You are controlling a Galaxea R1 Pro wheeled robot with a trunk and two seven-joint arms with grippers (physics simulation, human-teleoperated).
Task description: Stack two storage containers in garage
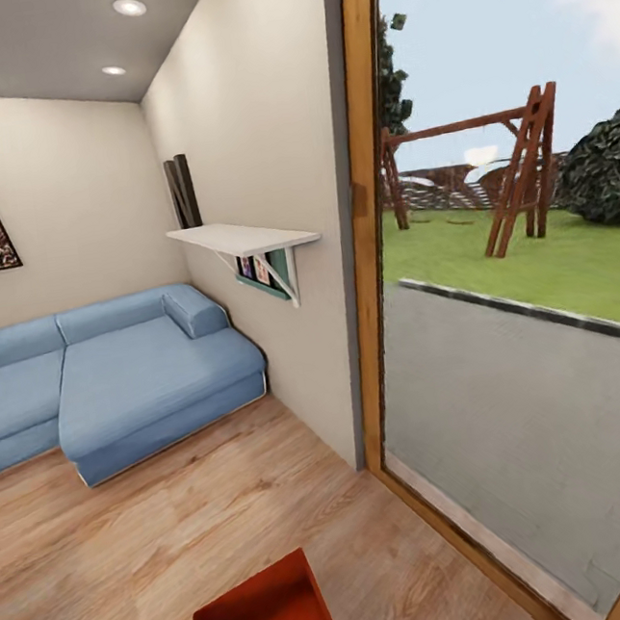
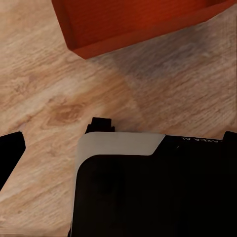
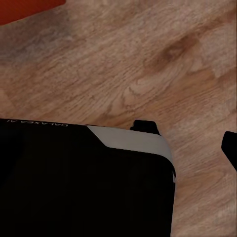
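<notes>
A living room with a light wood-plank floor (image 1: 182, 529) is seen, with a blue sectional sofa (image 1: 114, 373) against the beige walls, a white wall shelf (image 1: 243, 236) and a wood-framed glass door (image 1: 375, 244) giving onto a lawn with a wooden swing frame (image 1: 516, 168). One orange-red storage container (image 1: 263, 618) rests on the planks near the robot; in the left wrist view it (image 2: 133, 22) lies just beyond the robot's dark body (image 2: 153, 187), apart from it.

The fetching step is judged to be unfinished: nothing has been lifted. An approach and a two-armed grasp are called for next. Both tools are open.

Faint lettering on the body, apparently the maker's name, reads GALAXEA AI.
</notes>
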